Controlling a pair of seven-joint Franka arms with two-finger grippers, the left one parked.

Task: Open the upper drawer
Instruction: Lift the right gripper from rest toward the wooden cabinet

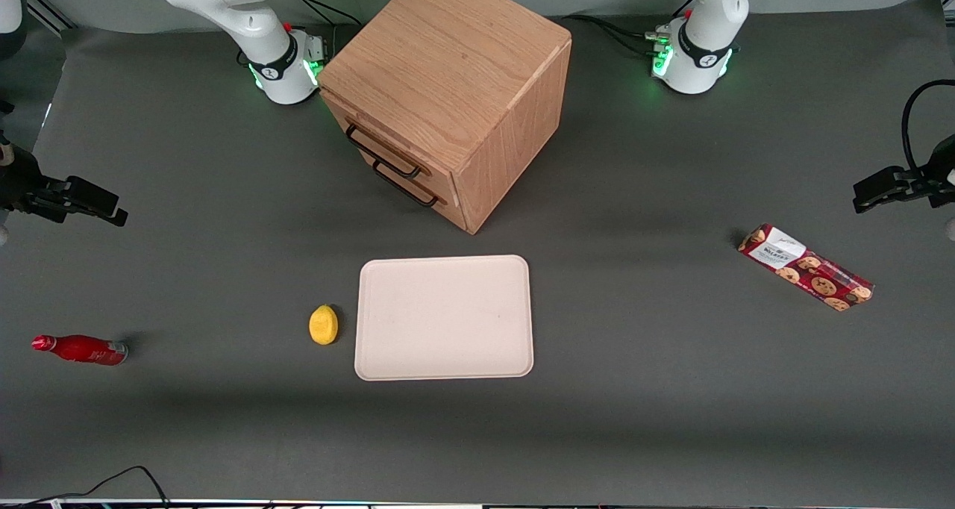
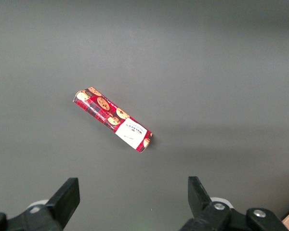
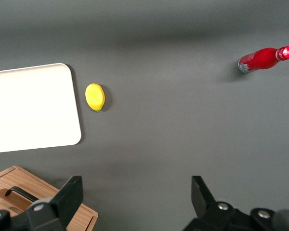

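My tool (image 1: 112, 212) is hanging out at the working arm's end of the desk (image 1: 224, 434), up in the air over bare grey surface with nothing in it. From my wrist camera the two black fingers (image 3: 67, 199) are spread wide apart, nothing between them but desk.

The thing I'm after is the upper drawer (image 1: 377, 145) of the cube-shaped light-oak wooden cabinet (image 1: 455, 83). The cabinet sits near the arm bases, turned at an angle so its front faces toward my end of the desk and a bit toward the front camera. The upper drawer is shut, flush with the cabinet face, thin black metal bar handle (image 1: 382, 154) across it. Right under it is the lower drawer (image 1: 414, 189) with a matching black handle, also shut. My wrist view catches just a corner of the cabinet and one handle.

Other stuff lying around: a flat cream rectangular tray (image 1: 445, 317) with rounded corners sits nearer the front camera than the cabinet, nothing on it. A small yellow lemon (image 1: 323, 324) is just beside the tray on my end, not touching it. A red bottle (image 1: 80, 349) lies on its side way out toward my end of the desk. A long red cookie packet (image 1: 804, 267) lies toward the parked arm's end, well apart from everything.

Between my tool and the drawer front it's just open grey desk; the lemon, tray and bottle all sit nearer the front camera than that stretch.
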